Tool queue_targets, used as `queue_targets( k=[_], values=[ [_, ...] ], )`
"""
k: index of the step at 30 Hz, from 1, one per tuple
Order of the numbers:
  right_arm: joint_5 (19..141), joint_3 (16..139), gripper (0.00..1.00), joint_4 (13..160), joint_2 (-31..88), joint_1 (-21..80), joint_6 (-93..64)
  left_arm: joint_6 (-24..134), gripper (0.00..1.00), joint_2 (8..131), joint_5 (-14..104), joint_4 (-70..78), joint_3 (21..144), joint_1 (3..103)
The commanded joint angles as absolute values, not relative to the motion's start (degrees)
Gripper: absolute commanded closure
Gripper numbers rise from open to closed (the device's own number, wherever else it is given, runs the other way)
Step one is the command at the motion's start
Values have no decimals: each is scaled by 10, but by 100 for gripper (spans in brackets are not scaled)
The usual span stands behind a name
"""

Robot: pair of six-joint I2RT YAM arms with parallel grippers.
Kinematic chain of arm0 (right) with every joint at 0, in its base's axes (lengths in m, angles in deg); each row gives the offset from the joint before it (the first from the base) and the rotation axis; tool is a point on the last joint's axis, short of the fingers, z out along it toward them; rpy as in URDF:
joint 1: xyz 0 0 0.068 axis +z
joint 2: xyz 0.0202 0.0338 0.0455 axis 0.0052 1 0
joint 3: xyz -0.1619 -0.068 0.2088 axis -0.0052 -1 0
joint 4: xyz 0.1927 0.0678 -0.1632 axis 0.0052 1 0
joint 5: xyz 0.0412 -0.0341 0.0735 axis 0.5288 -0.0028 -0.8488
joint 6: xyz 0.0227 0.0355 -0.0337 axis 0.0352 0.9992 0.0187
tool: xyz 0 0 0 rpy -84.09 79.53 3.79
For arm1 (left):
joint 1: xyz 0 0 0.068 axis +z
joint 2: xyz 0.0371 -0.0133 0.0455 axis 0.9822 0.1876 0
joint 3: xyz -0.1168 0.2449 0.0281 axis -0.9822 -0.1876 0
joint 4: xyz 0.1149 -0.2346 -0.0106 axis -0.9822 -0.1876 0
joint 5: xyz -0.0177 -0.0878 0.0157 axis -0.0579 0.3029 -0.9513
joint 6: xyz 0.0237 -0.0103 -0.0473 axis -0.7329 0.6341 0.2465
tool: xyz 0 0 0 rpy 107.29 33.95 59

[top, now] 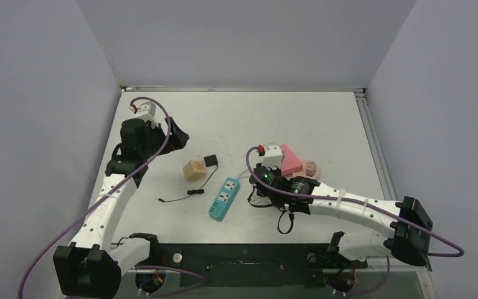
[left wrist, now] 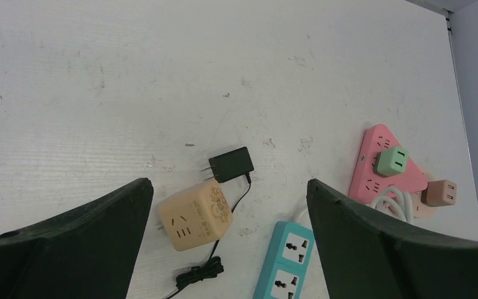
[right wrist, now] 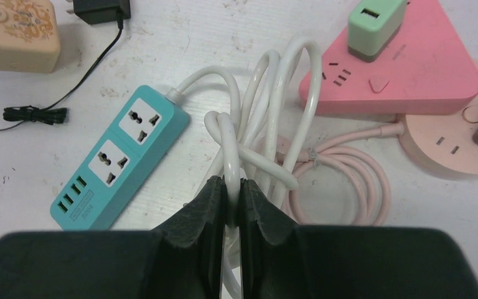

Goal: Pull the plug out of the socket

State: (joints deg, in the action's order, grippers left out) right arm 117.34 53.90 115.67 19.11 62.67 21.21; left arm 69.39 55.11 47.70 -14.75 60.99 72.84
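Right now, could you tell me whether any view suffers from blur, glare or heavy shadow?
Top external: even light, faint shadows, no glare. Left wrist: table sharp, its dark fingers slightly soft. Right wrist: white cable crisp, black fingers nearly featureless.

So on the white table (top: 255, 118) there's a beige cube adapter (top: 193, 169) with a little black charger (top: 211, 161) just beside it at about 2 o'clock. The charger's thin black cord (right wrist: 34, 114) trails off toward 7 o'clock, with a bundled bit partway. At the cube's 4 o'clock lies a teal power strip (top: 224, 198), with two universal outlets plus USB ports. Its white cable (right wrist: 267, 81) is looped up at its 3 o'clock.
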Motion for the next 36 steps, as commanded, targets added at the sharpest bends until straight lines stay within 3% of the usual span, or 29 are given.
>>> queue_targets(
  k=[1,8,16,28,36],
  values=[
    [1145,526,95,1107,218,641,241,686,9,553,483,-138,637,725],
    [1132,500,95,1049,266,676,288,684,9,550,477,-138,636,724],
    [1106,464,95,881,314,681,282,678,9,566,469,-147,641,718],
    [1084,551,95,713,439,680,203,679,9,555,475,-145,641,719],
    [1065,603,92,678,496,681,175,678,9,552,474,-145,643,719]
  ],
)
